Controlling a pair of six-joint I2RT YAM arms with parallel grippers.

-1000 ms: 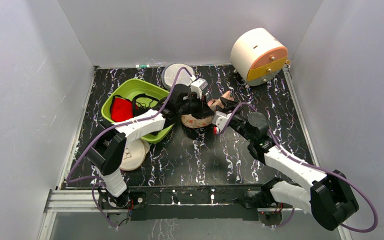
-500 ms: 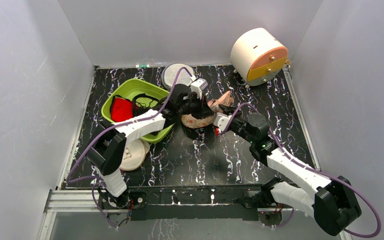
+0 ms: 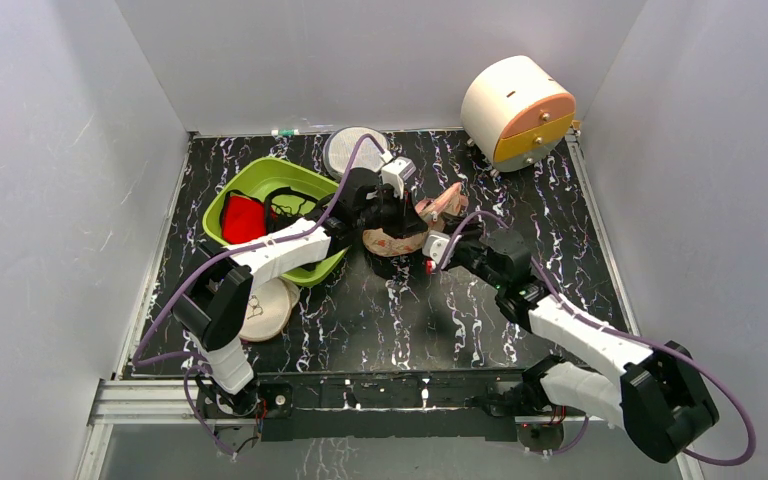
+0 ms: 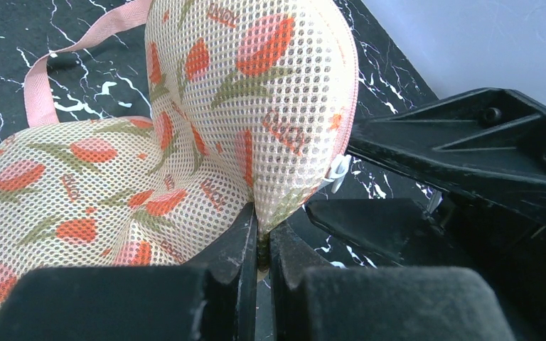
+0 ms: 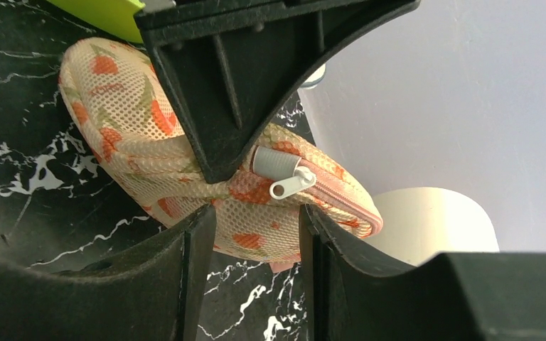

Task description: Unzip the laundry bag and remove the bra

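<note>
The laundry bag [image 3: 397, 243] sits near the middle of the table [image 3: 410, 320], a little toward its far edge. It is bent at its waist, so one lobe stands up and the other lies lower.

The left gripper [image 4: 259, 234] is clenched on a fold of the bag's mesh at that waist, its two fingers pressed together with the fabric pinched between them. A pink strap loop [image 4: 43, 78] trails from the bag onto the table.

The right gripper [image 5: 256, 217] comes in from the right edge with its jaws parted and nothing held. The bag's rim shows through the gap, and the pale zip pull [image 5: 291, 186] hangs just past the fingertips, beside a grey stop. The pink zip tape running on from the pull looks closed, though the rest of the rim cannot be made out.

A green tub [image 3: 222, 197] stands toward the left edge, holding a red garment [image 3: 243, 218] and a black bra [image 3: 290, 205]. A grey mesh disc [image 3: 350, 150] lies at the far edge, a cream disc [image 3: 265, 308] lies between the tub and the near edge, and a white drum [image 3: 505, 95] sits at the far right corner.
</note>
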